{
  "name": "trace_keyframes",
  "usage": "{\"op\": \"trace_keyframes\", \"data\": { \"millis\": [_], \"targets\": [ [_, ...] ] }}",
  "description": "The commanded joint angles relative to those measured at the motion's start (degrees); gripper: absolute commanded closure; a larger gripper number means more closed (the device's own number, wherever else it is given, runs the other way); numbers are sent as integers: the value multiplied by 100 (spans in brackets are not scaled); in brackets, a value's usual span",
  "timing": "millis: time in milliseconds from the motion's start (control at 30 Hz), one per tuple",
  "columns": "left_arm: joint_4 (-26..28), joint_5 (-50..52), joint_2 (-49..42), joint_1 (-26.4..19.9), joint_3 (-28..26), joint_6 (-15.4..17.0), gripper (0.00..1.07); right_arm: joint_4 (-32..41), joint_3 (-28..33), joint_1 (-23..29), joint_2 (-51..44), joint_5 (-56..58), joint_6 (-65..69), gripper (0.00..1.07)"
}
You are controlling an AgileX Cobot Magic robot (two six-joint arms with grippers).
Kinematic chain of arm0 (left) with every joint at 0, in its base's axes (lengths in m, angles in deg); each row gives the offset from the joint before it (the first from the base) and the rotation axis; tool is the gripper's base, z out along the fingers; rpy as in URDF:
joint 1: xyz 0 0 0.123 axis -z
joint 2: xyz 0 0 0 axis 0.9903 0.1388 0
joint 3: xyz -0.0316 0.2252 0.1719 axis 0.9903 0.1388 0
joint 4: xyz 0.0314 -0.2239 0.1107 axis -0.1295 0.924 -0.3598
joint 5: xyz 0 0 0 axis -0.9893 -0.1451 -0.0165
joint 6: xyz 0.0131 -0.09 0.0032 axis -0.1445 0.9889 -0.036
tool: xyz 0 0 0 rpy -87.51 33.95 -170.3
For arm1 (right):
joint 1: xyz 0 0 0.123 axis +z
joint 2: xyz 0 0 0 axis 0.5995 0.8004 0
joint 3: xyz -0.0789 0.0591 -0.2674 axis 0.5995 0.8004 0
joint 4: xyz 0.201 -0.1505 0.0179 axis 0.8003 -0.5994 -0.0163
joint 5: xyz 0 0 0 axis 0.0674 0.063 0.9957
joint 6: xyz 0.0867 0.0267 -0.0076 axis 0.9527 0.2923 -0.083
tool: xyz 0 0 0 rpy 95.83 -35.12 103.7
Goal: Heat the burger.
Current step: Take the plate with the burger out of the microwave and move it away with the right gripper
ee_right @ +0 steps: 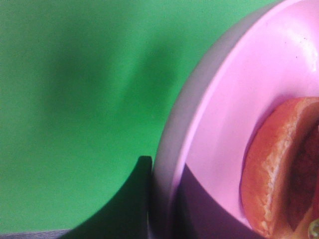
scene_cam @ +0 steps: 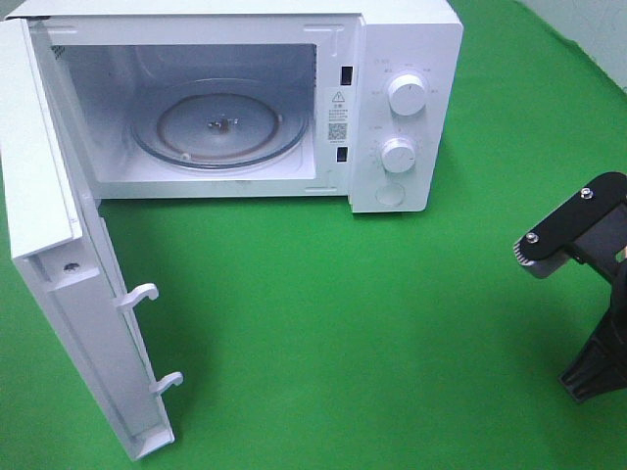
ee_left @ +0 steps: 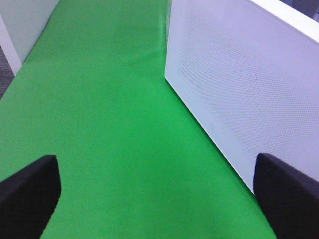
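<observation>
The burger (ee_right: pixel 279 169) shows only in the right wrist view, as an orange-brown bun lying on a pink plate (ee_right: pixel 234 94). My right gripper (ee_right: pixel 162 204) stands at the plate's rim. One dark finger (ee_right: pixel 132 204) is pressed against the outside of the rim, and a dark shape lies just inside it, so the gripper looks shut on the rim. In the high view only the right arm (scene_cam: pixel 588 255) shows at the right edge; plate and burger are out of frame there. My left gripper (ee_left: pixel 159 199) is open and empty over the green cloth.
The white microwave (scene_cam: pixel 402 117) stands at the back with its door (scene_cam: pixel 69 294) swung fully open to the left. Its glass turntable (scene_cam: pixel 220 122) is bare. The door's outer face (ee_left: pixel 239 84) stands close beside my left gripper. Green cloth (scene_cam: pixel 343 323) covers the table.
</observation>
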Motion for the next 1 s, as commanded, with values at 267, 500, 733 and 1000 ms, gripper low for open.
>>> {"op": "trace_keyframes", "data": {
  "millis": [267,500,733,1000],
  "targets": [
    [6,52,-126,-11,11,-6,9,-441,-23,-92,1106,-298,1415,107],
    [6,52,-126,-11,11,-6,9,-533,-80,-561,1811,-974,1667,107],
    [6,52,-126,-11,11,-6,9,-613,-350,-808,2252,-1089,1667,107],
    [6,52,-126,-11,11,-6,9,-607,-636,-934,2727,-1243,1667,101]
  ]
}}
